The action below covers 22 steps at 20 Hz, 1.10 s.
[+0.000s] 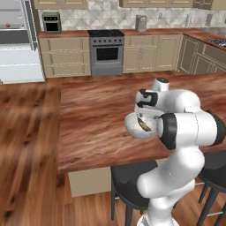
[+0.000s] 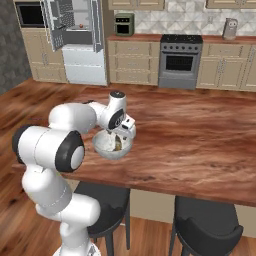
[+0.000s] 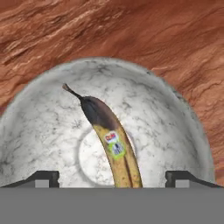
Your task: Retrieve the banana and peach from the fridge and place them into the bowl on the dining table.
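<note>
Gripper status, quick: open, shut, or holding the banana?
Gripper: open, fingertips wide apart over the bowl; the banana lies in the bowl between them, not gripped.

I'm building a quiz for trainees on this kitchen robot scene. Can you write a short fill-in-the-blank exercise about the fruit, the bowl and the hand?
1. The slim brown-and-yellow banana with a small sticker lies inside the round light grey marbled ____.
2. That vessel stands on the reddish-brown glossy wood-grain dining ____.
3. The hand hangs over the fruit with its dark fingertips spread ____.
4. Behind, the pale silver-grey fridge has its upper doors ____.

Missing words: bowl; table; open; open
</note>
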Motion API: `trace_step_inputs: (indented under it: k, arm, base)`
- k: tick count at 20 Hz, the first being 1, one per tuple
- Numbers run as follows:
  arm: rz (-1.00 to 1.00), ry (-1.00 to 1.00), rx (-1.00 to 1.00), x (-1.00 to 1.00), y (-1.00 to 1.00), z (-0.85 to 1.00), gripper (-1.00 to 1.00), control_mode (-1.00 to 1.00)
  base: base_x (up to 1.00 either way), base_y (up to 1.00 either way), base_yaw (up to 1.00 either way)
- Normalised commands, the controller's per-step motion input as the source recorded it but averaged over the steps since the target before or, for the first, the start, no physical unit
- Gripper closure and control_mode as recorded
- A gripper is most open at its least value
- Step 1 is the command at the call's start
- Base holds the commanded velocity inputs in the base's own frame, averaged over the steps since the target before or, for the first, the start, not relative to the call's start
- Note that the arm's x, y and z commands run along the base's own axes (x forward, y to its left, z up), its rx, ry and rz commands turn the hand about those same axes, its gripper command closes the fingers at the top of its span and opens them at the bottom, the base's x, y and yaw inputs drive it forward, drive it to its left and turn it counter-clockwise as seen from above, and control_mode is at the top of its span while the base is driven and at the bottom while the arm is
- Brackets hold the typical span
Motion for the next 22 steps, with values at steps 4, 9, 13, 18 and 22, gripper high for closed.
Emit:
trace_step_inputs:
  k: [4, 9, 13, 18, 22]
  arm:
    - [0.0, -0.21, -0.01, -0.74, 0.01, 0.67, -1.0, -1.0]
    - [0.07, -0.32, -0.1, -0.81, 0.07, 1.0, -1.0, -1.0]
    - [0.05, -0.29, -0.1, -1.0, 0.0, 1.0, -1.0, -1.0]
    - [0.06, -0.07, -0.06, -1.0, 0.0, 1.0, -1.0, -1.0]
    - [0.12, 0.0, -0.08, -1.0, 0.08, 1.0, -1.0, -1.0]
  base:
    - [0.0, 0.0, 0.0]
    - [0.0, 0.0, 0.0]
    - [0.0, 0.0, 0.0]
    - [0.0, 0.0, 0.0]
    - [0.0, 0.0, 0.0]
